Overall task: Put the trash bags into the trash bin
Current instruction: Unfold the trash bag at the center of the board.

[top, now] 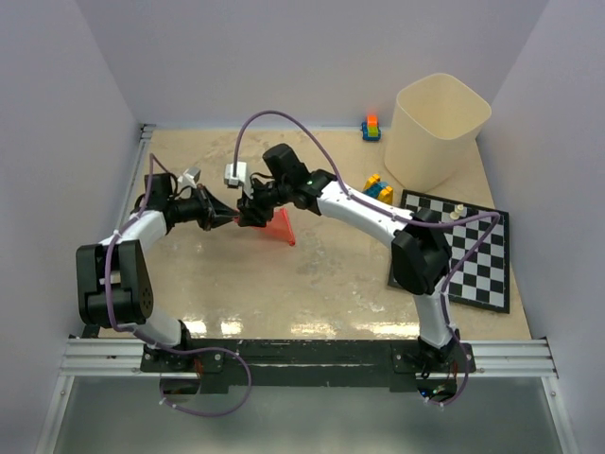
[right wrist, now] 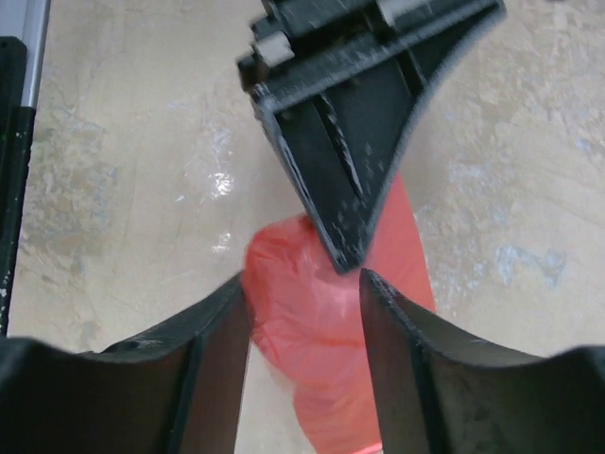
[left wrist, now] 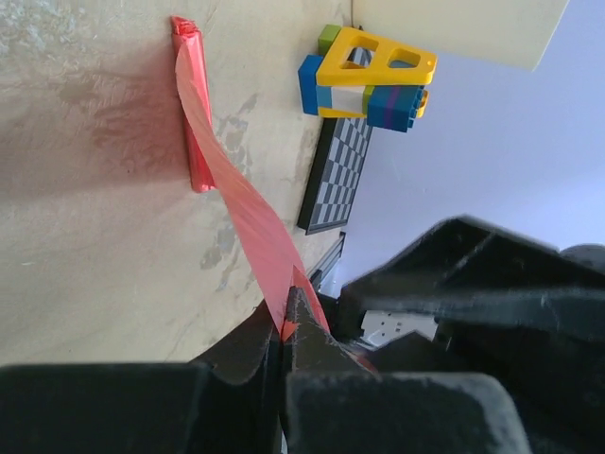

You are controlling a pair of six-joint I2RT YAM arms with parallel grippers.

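Trash bag (left wrist: 241, 203) hangs pinched in clenched left claw (left wrist: 286, 326); right claw (right wrist: 302, 284) released beside it.

— Which colour is seen on the trash bag (left wrist: 248, 213)?
— A translucent red is shown. The trash bin (top: 437, 132) is coloured cream-beige.
— And the board?
— The checkerboard (top: 473, 255) is patterned in black and white squares. The toy blocks (left wrist: 369, 76) are coloured yellow, blue and green. The table (top: 331, 284) is mottled beige.
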